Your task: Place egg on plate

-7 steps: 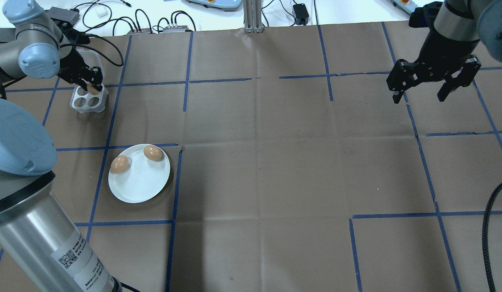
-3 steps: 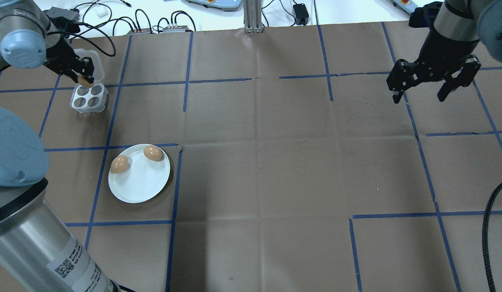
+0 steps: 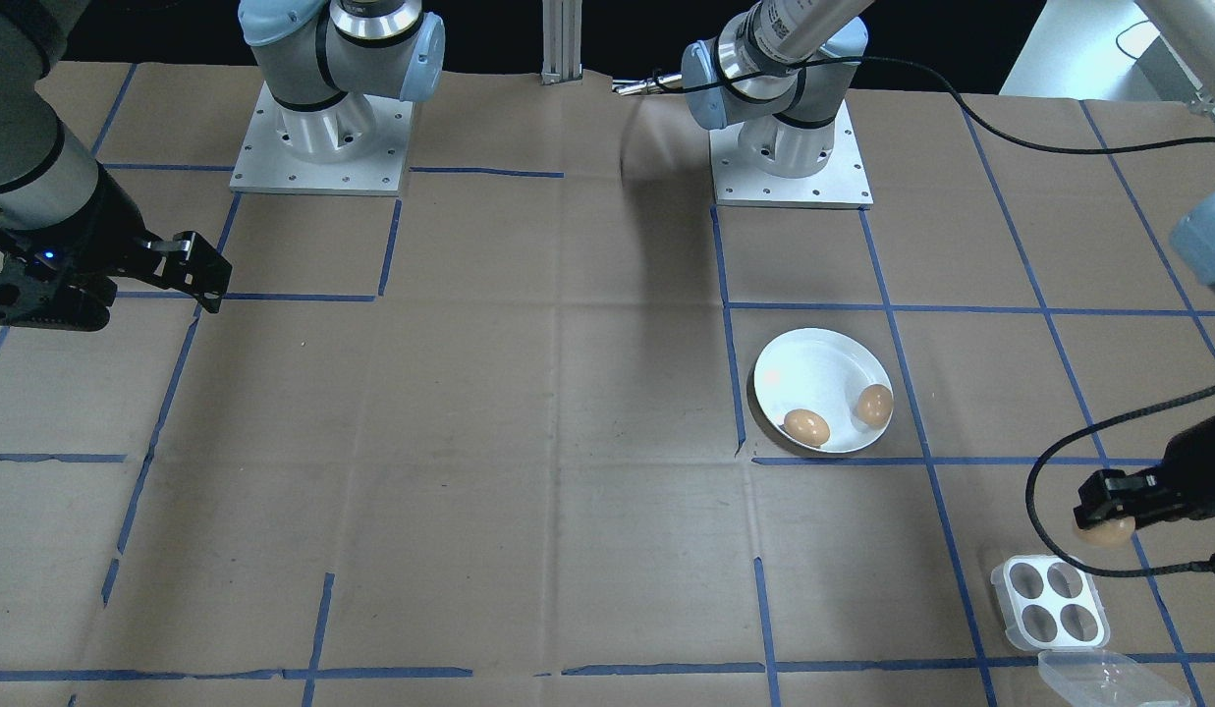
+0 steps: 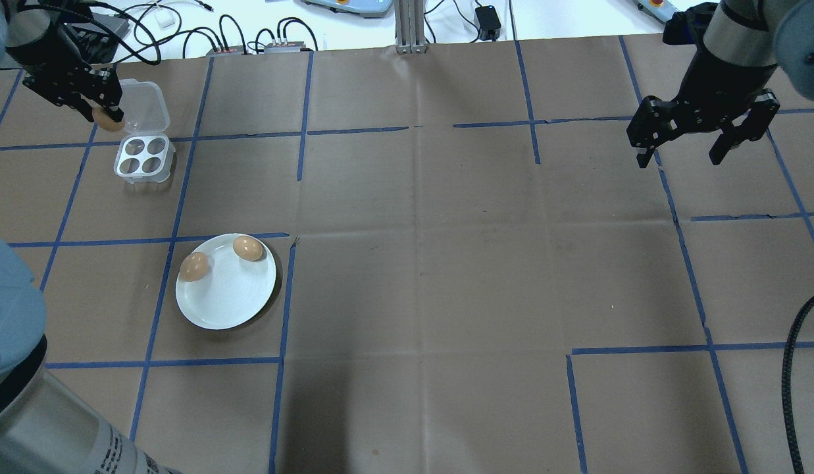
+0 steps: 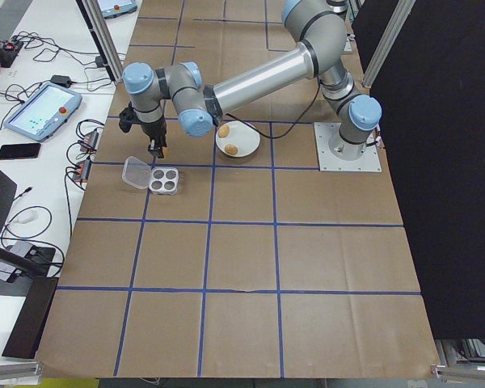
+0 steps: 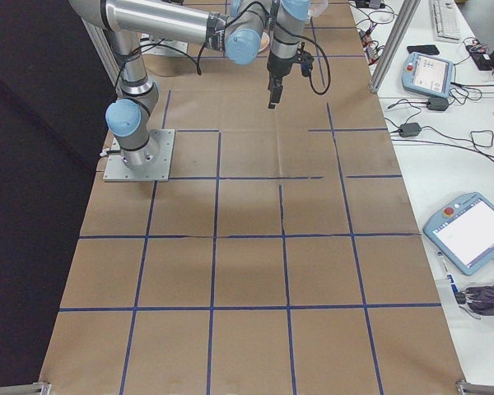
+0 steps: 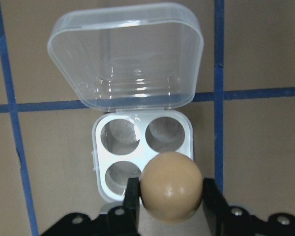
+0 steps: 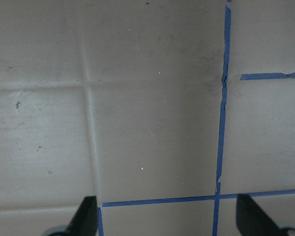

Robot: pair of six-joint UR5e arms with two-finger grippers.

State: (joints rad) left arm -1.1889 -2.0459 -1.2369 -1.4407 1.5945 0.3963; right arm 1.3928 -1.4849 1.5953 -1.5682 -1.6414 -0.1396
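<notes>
A brown egg (image 7: 171,187) (image 4: 108,120) (image 3: 1106,532) is clamped between the fingers of my left gripper (image 4: 105,117) (image 7: 171,196), held in the air above the small white four-cup egg tray (image 4: 143,159) (image 7: 142,152), whose cups all show bare. The round white plate (image 4: 230,299) (image 3: 813,368) lies nearer the table's middle with two brown eggs (image 4: 195,266) (image 4: 248,248) on its rim side. My right gripper (image 4: 684,153) hangs open over bare table at the far right, holding nothing.
The tray's clear lid (image 4: 143,108) lies folded open behind it. Cables and boxes (image 4: 249,39) line the table's back edge. Blue tape lines (image 4: 301,105) grid the brown paper cover. A black cable (image 4: 795,368) hangs at the right.
My left gripper has lifted the egg out of the tray and moved up and to the left, away from it. The right arm has stayed still.
</notes>
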